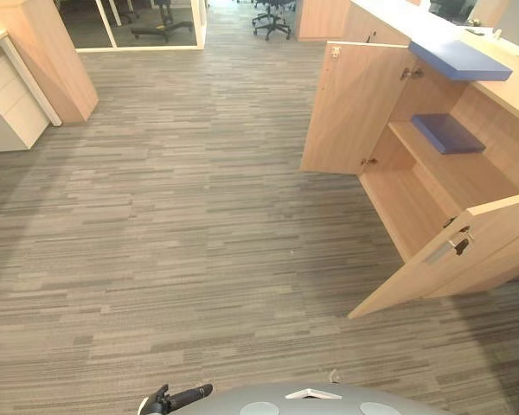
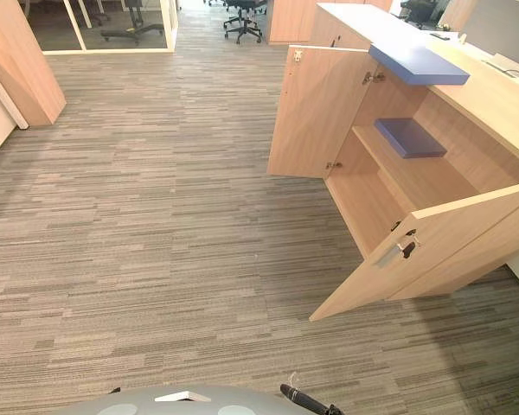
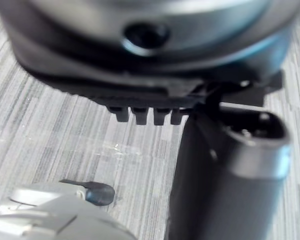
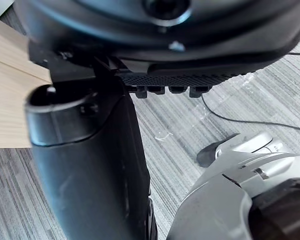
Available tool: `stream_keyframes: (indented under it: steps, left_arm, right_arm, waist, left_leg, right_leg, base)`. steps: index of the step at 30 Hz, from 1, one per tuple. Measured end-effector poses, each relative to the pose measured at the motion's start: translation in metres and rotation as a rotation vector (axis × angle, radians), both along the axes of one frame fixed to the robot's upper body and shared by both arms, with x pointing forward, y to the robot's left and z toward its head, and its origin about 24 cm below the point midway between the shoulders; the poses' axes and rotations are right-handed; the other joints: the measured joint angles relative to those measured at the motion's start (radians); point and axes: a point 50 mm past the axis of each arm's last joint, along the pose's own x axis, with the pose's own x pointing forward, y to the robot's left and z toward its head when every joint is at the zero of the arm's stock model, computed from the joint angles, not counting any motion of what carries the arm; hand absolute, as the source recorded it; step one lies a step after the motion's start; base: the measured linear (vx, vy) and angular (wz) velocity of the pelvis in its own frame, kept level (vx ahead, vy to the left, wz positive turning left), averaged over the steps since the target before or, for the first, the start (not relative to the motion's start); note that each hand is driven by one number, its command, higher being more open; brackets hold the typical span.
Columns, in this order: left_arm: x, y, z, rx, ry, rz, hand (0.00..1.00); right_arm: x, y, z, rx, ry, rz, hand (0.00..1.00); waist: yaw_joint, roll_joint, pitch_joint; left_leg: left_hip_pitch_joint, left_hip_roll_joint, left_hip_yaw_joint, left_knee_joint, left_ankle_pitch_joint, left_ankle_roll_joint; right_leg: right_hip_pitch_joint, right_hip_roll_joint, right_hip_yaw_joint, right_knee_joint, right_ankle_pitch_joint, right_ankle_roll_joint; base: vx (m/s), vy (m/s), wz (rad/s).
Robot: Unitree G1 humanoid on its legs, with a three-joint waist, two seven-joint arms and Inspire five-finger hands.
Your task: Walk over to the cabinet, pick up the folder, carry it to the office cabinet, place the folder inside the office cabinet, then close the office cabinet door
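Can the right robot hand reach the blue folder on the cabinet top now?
Probably not: right robot hand hangs low over carpet; blue folder sits across open floor on the cabinet top.

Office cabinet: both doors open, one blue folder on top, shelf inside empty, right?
Not empty: the shelf inside holds a second blue folder, as the left eye view shows. Both doors are open, one blue folder on top.
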Motion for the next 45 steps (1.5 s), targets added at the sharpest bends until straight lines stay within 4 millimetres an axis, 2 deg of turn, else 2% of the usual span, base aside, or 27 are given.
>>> stream_keyframes:
  steps: [26,41,44,45]
  left_arm:
    - [-0.001,0.002,0.001,0.024,-0.019,0.047,1.00]
    - [0.004,0.003,0.002,0.021,-0.041,0.018,1.00]
    - [0.010,0.003,0.002,0.010,-0.056,0.011,1.00]
    - [0.010,0.004,0.002,0.010,-0.059,0.016,1.00]
  right_arm:
    - [0.002,0.001,0.000,0.002,-0.002,0.008,1.00]
    - [0.006,0.002,0.000,0.002,-0.015,0.010,1.00]
    - [0.007,0.003,0.000,0.004,-0.023,0.007,1.00]
    - [0.007,0.003,0.000,0.005,-0.024,0.003,1.00]
  waist:
    - [-0.004,-0.010,0.018]
    - [-0.001,-0.020,0.048]
    - [-0.001,-0.019,0.053]
    - [0.001,-0.028,0.058]
  left_leg:
    - [0.009,-0.006,-0.045,-0.012,0.027,0.006]
    - [-0.009,-0.006,-0.058,-0.013,0.034,-0.001]
    - [-0.024,-0.005,-0.048,-0.013,0.025,-0.011]
    - [-0.027,-0.001,-0.035,-0.013,0.013,-0.016]
  right_leg:
    - [0.031,-0.008,-0.064,-0.021,0.004,0.005]
    - [0.026,-0.009,-0.086,-0.025,0.003,0.005]
    - [0.011,-0.009,-0.082,-0.026,0.003,0.005]
    - [0.006,-0.007,-0.076,-0.025,0.002,0.004]
  base:
    - [-0.03,-0.020,0.06]
    - [-0.02,-0.015,0.04]
    - [0.00,-0.009,-0.06]
    - [0.02,-0.015,-0.13]
